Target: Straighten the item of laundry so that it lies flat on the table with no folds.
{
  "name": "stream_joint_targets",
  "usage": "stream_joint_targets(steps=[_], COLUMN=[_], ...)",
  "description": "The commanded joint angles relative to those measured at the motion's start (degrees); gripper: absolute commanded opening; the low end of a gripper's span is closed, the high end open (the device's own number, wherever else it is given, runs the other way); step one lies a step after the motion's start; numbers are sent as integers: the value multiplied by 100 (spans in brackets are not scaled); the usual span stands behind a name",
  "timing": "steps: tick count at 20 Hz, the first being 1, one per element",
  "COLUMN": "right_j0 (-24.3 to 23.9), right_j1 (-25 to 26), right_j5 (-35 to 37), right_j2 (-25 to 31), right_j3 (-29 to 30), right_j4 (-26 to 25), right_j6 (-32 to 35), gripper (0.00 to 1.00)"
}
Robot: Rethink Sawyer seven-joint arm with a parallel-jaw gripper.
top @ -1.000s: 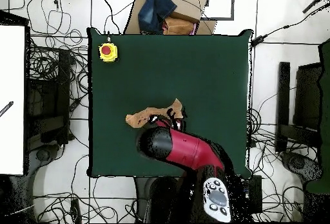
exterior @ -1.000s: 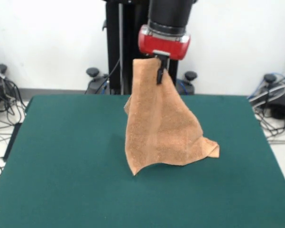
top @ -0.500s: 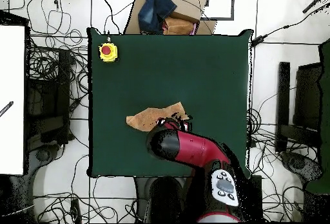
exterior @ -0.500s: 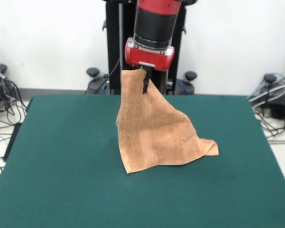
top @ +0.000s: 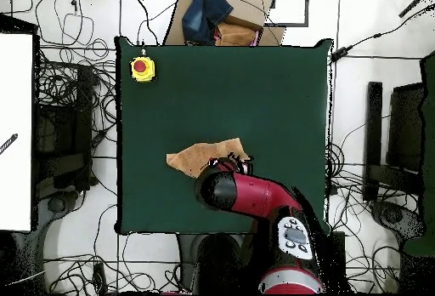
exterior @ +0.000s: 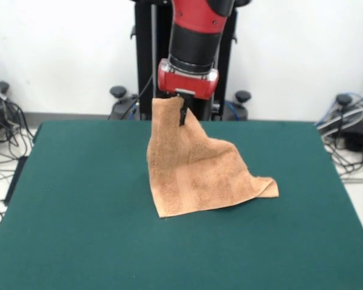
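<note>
Orange-tan towel [exterior: 196,172] hung by its top corner, long axis slanting down to the right in the front view, lower edge and one corner trailing on the green bench [exterior: 78,199] near its middle. Pinched at that corner by the tool [exterior: 183,112], pressed together on the cloth. No label or writing readable.

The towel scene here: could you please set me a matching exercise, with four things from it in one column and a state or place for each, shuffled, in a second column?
Things:
1. towel
2. gripper
3. yellow box with the red button
4. table

States or places:
A. dark green top, bearing the cloth's lower edge
B. shut on the cloth's top corner
C. sits in a corner of the tabletop in the overhead view
D. hangs from one corner, lower part resting on the surface

Pairs: 1-D, 2-B, 3-C, 4-A
</note>
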Motion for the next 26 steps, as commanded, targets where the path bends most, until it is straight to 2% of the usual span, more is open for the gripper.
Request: stream_joint_targets(steps=[1,13,20,22,26], right_j0=[-152,-176,-292,-20,115], right_j1=[173,194,401,344,323], right_j5=[-321,-276,-282,-184,-53], right_j2=[605,615,708,276,10], right_j3=[-415,-521,-687,-871,-1033], right_j4=[-271,-398,-457,-522,-624], right_j6=[524,611,520,473,444], gripper=[0,0,0,0,0])
